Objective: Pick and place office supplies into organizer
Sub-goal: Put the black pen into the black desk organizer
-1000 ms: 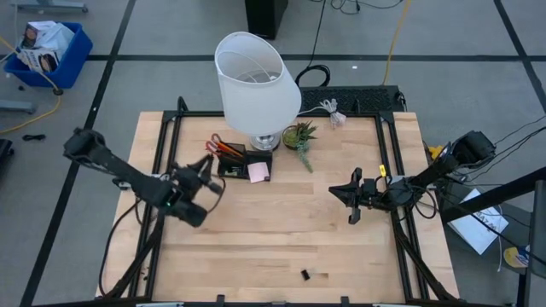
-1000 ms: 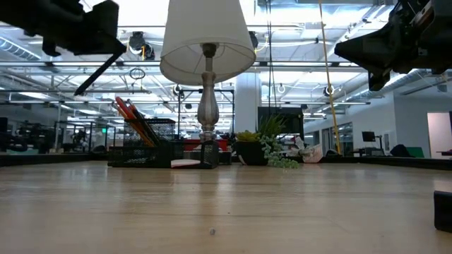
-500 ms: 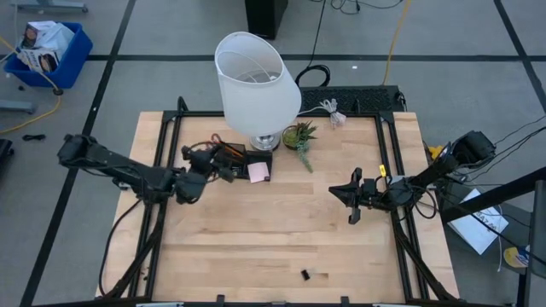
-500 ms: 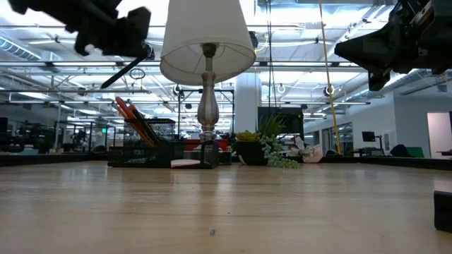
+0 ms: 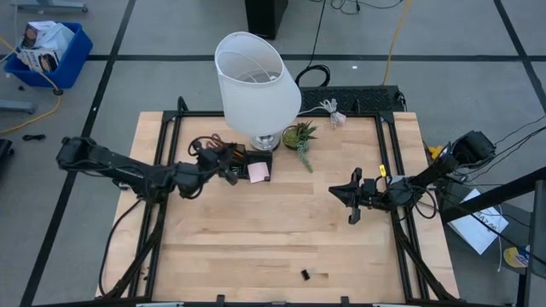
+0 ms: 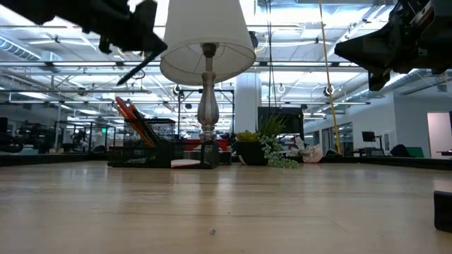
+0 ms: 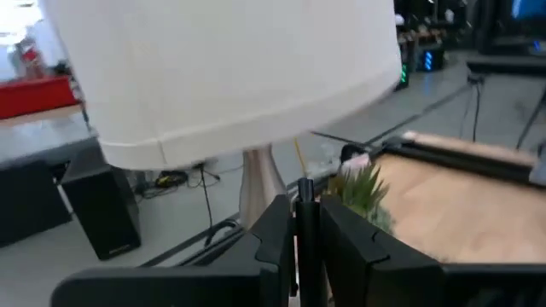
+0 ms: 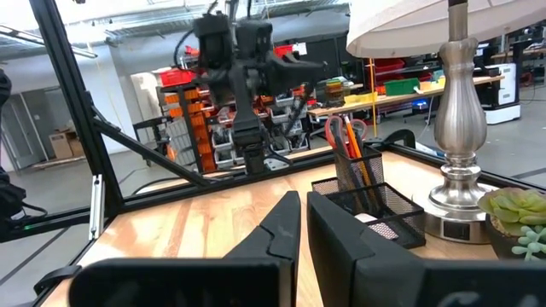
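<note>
The black mesh organizer (image 5: 234,165) stands at the lamp's foot. In it stand red-handled scissors (image 8: 339,130) and orange pencils (image 6: 129,113). A pink sticky-note pad (image 5: 258,172) lies at its right side. My left gripper (image 5: 227,170) hovers just left of and above the organizer, shut on a thin black pen (image 6: 131,72). My right gripper (image 5: 351,198) waits shut above the table's right part, holding nothing. A small black clip (image 5: 305,275) lies near the front edge. My left gripper pinches the black pen (image 7: 305,223) between its two fingers, which point level toward the lamp. The fingers lie across the pen. The pen slants down from the fingers, its lower end (image 6: 119,81) in the air above the organizer, clear of the table.
The big white-shaded lamp (image 5: 254,81) overhangs the organizer, its metal stem (image 6: 206,106) right beside it. A small green potted plant (image 5: 299,136) stands right of the lamp base. Bare wood spreads over the table's middle and front (image 5: 273,239).
My left gripper has gone up and toward the table's far edge and right, to the organizer, turning about as it went. The pen has travelled with it, still slanting below the fingers. My right gripper has kept still.
</note>
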`<state>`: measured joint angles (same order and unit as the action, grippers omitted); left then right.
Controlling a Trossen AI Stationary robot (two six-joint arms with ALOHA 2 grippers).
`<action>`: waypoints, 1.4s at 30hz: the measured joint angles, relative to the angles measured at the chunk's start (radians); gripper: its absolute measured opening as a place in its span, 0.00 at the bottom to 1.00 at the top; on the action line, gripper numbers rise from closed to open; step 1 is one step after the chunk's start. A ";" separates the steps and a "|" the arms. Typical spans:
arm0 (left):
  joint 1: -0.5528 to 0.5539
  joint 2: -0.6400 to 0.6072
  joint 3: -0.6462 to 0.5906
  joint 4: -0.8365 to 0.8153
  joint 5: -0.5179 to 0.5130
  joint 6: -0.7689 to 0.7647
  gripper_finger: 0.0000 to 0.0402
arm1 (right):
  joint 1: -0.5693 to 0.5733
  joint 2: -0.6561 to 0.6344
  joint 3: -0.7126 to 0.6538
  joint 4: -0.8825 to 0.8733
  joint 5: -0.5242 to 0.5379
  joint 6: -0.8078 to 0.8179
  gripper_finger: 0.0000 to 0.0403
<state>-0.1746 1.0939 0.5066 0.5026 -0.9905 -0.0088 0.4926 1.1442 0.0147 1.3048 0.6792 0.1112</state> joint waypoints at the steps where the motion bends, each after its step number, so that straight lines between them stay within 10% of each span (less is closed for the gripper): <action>1: 0.011 0.000 -0.018 0.017 0.026 0.025 0.13 | 0.000 0.000 0.000 0.000 0.000 0.000 0.04; 10: 0.050 0.000 -0.103 0.024 0.233 0.028 0.13 | 0.000 0.000 0.000 0.000 0.000 0.000 0.04; 25: 0.015 0.000 -0.103 0.144 0.855 -0.022 0.13 | 0.000 0.000 0.000 0.000 0.000 0.000 0.04; 42: 0.016 0.000 -0.103 0.298 0.931 -0.132 0.13 | -0.005 0.000 0.007 0.021 0.000 0.106 0.04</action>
<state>-0.1585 1.0939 0.4038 0.8011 -0.0596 -0.1403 0.4877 1.1446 0.0213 1.3254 0.6788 0.2174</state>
